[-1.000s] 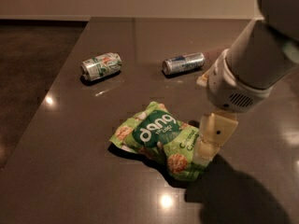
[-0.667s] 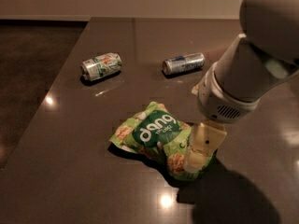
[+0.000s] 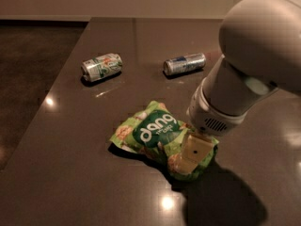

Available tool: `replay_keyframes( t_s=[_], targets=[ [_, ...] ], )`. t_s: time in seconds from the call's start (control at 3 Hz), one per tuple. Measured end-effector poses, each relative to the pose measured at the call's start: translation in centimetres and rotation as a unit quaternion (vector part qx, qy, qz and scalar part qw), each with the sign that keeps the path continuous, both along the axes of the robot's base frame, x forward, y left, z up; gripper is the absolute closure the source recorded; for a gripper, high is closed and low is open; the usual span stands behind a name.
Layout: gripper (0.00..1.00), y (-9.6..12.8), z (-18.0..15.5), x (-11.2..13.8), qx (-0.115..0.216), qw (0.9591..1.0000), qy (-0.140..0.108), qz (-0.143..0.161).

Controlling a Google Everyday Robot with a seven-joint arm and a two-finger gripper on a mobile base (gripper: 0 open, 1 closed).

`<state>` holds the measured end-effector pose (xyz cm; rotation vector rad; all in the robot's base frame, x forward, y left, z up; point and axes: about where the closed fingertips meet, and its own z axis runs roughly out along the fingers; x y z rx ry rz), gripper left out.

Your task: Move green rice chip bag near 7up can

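The green rice chip bag [image 3: 150,133] lies crinkled on the dark table, near the middle front, with its white "dang" lettering facing up. The 7up can [image 3: 101,67] lies on its side at the back left, well apart from the bag. My gripper [image 3: 190,155] reaches down from the large white arm at the right and sits on the right end of the bag, its cream finger over the crumpled edge.
A silver can with blue markings [image 3: 184,63] lies on its side at the back centre. The dark table [image 3: 84,182] has its left edge running diagonally, with floor beyond it. My arm [image 3: 249,69] fills the upper right.
The arm has moved left and down, bringing the gripper from beside the bag's right edge onto its right end. The bag and both cans have not moved.
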<state>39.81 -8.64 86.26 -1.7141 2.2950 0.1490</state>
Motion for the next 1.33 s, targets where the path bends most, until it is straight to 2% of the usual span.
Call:
replay_keyframes(
  t_s=[0.33, 0.67, 1.0, 1.33],
  targets=[
    [0.46, 0.0, -0.1, 0.0, -0.010, 0.9999, 0.006, -0.010],
    [0.70, 1.2, 0.4, 0.2, -0.016, 0.9998, 0.012, -0.007],
    [0.92, 3.8, 1.6, 0.9, -0.014, 0.9999, 0.006, 0.008],
    [1.00, 7.2, 3.0, 2.5, 0.002, 0.9998, -0.004, 0.018]
  ],
)
